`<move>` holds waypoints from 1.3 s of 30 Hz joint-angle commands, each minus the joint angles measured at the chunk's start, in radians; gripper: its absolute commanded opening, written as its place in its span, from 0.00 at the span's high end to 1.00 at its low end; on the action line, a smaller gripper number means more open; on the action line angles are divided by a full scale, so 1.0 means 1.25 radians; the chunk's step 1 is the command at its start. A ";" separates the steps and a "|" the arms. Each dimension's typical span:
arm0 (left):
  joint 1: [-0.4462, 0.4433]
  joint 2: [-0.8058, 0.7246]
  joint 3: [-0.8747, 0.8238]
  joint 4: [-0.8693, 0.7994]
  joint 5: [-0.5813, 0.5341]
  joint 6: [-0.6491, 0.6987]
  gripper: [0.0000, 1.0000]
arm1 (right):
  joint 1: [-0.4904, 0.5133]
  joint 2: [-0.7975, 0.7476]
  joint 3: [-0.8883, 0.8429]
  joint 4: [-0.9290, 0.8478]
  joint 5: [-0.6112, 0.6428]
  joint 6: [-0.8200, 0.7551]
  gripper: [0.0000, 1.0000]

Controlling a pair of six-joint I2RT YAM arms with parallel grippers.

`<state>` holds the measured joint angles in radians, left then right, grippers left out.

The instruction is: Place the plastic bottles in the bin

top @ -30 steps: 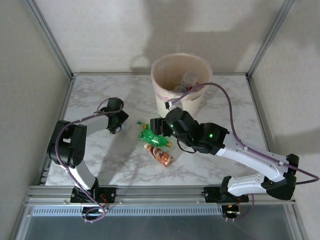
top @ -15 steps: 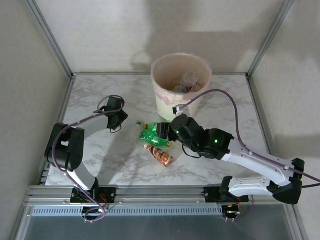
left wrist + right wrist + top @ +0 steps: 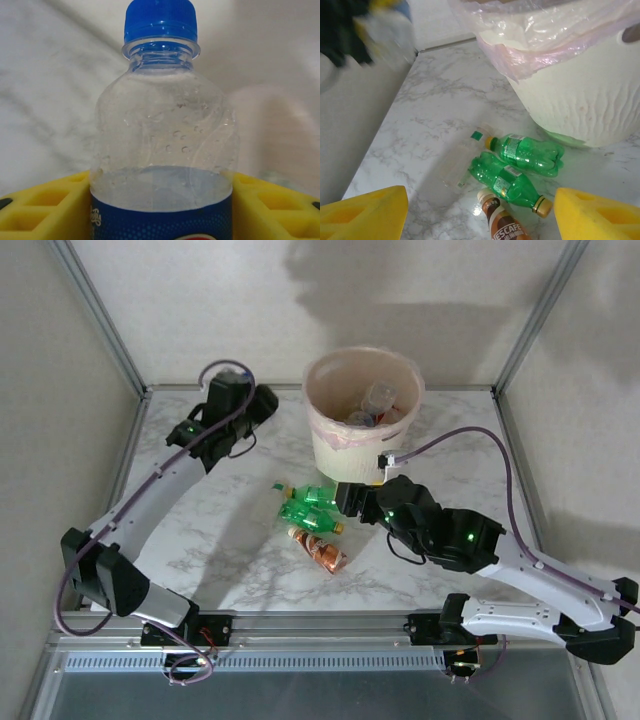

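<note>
The left gripper (image 3: 256, 403) is holding a clear bottle (image 3: 162, 145) with a blue cap (image 3: 160, 20) and a blue label. Its yellow pads (image 3: 45, 200) are pressing the label band from both sides, and the bottle is standing upright between them in the wrist view. The arm is holding it above the far left part of the desk (image 3: 220, 540), left of the bin (image 3: 312, 390) and apart from it.

The right gripper (image 3: 343, 498) is hanging just in front of the bin's base, its pads (image 3: 365, 212) spread wide with nothing between them. Below it, two green bottles (image 3: 527, 154) are lying side by side on the marble. A brown-labelled bottle (image 3: 502, 225) is lying just beside the nearer one (label reading NESCAFE), and a crushed clear bottle (image 3: 460, 162) is lying just to their left.

Several bottles (image 3: 375, 405) are resting inside the bin, and its pink liner (image 3: 545, 45) is folding over the rim.
</note>
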<state>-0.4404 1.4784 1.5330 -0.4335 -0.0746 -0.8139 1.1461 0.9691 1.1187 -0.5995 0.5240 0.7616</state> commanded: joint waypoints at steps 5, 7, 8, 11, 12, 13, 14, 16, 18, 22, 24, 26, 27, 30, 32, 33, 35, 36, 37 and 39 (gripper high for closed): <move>-0.081 0.098 0.281 -0.076 -0.040 0.084 0.41 | 0.007 -0.093 -0.071 0.004 0.002 0.040 0.23; -0.108 0.154 0.354 -0.076 -0.029 0.097 0.41 | 0.008 -0.101 -0.082 -0.002 -0.004 0.051 0.23; -0.118 0.179 0.384 -0.079 -0.023 0.099 0.41 | 0.008 -0.102 -0.087 -0.006 -0.006 0.057 0.23; -0.146 0.265 0.480 -0.078 -0.008 0.120 0.41 | 0.008 -0.111 -0.106 -0.010 -0.011 0.074 0.24; -0.150 0.296 0.510 -0.079 -0.002 0.125 0.41 | 0.007 -0.117 -0.115 -0.010 -0.013 0.079 0.24; -0.152 0.323 0.537 -0.084 0.008 0.128 0.41 | 0.008 -0.123 -0.121 -0.010 -0.013 0.084 0.24; -0.152 0.353 0.568 -0.091 0.017 0.130 0.41 | 0.007 -0.130 -0.128 -0.009 -0.014 0.088 0.24; -0.153 0.406 0.626 -0.113 0.020 0.137 0.41 | 0.008 -0.141 -0.136 -0.014 -0.013 0.097 0.24; -0.153 0.445 0.669 -0.136 0.019 0.143 0.41 | 0.008 -0.151 -0.139 -0.025 -0.011 0.107 0.24; -0.153 0.460 0.668 -0.144 0.011 0.148 0.38 | 0.008 -0.167 -0.140 -0.044 -0.006 0.115 0.24; -0.153 0.458 0.658 -0.147 0.005 0.149 0.36 | 0.008 -0.171 -0.140 -0.049 -0.003 0.115 0.24; -0.154 0.453 0.645 -0.152 -0.002 0.149 0.32 | 0.008 -0.170 -0.137 -0.053 -0.001 0.113 0.24; -0.154 0.448 0.637 -0.152 -0.007 0.151 0.30 | 0.007 -0.169 -0.134 -0.056 0.001 0.112 0.24; -0.156 0.429 0.622 -0.152 -0.021 0.153 0.24 | 0.008 -0.165 -0.129 -0.064 0.009 0.113 0.23; -0.156 0.415 0.621 -0.155 -0.032 0.158 0.22 | 0.007 -0.164 -0.129 -0.066 0.009 0.111 0.22; -0.156 0.406 0.622 -0.157 -0.038 0.160 0.22 | 0.008 -0.160 -0.129 -0.068 0.008 0.109 0.22; -0.156 0.386 0.622 -0.162 -0.048 0.163 0.21 | 0.007 -0.142 -0.128 -0.069 -0.003 0.099 0.22; -0.156 0.374 0.619 -0.166 -0.053 0.164 0.21 | 0.008 -0.126 -0.127 -0.071 -0.011 0.095 0.21; -0.156 0.360 0.613 -0.168 -0.059 0.164 0.21 | 0.008 -0.112 -0.127 -0.072 -0.020 0.090 0.20; -0.155 0.318 0.585 -0.165 -0.076 0.166 0.21 | 0.008 -0.072 -0.126 -0.066 -0.044 0.077 0.17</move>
<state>-0.6334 1.9926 2.2883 -0.6304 -0.1143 -0.6281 1.1461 0.8268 0.9504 -0.6636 0.4934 0.8787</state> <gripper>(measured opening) 0.791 0.820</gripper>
